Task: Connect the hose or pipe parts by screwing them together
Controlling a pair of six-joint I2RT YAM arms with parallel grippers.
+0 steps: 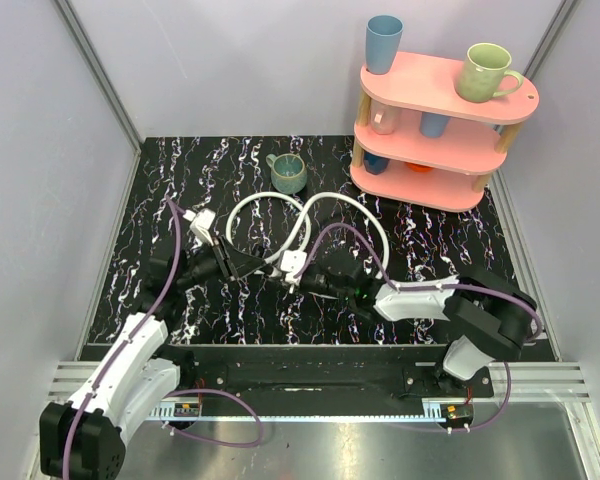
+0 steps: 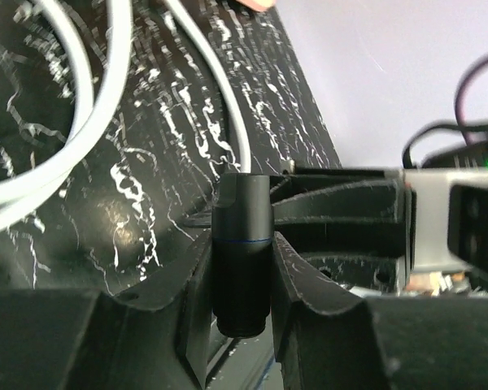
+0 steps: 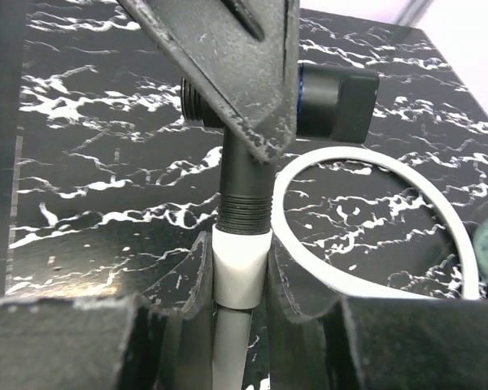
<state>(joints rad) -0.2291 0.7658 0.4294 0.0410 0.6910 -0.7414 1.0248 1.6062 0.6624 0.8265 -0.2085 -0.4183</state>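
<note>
One white hose lies in loops on the black marbled table (image 1: 440, 260). My left gripper (image 1: 246, 262) is shut on a black cylindrical fitting (image 2: 242, 236) with a thin blue ring, held upright between its fingers. Facing it, my right gripper (image 1: 302, 277) is shut on the hose's white end collar (image 3: 242, 264). A black threaded stub (image 3: 246, 207) sticks out of that collar and meets the black fitting (image 3: 337, 101). The left gripper's finger (image 3: 228, 57) hides the joint. A hose loop (image 3: 390, 175) curves off to the right.
A green mug (image 1: 288, 172) stands behind the hose, mid-table. At the back right is a pink three-tier shelf (image 1: 445, 90) with several cups. Purple cables (image 1: 345, 235) run along both arms. Grey walls close in the table on three sides.
</note>
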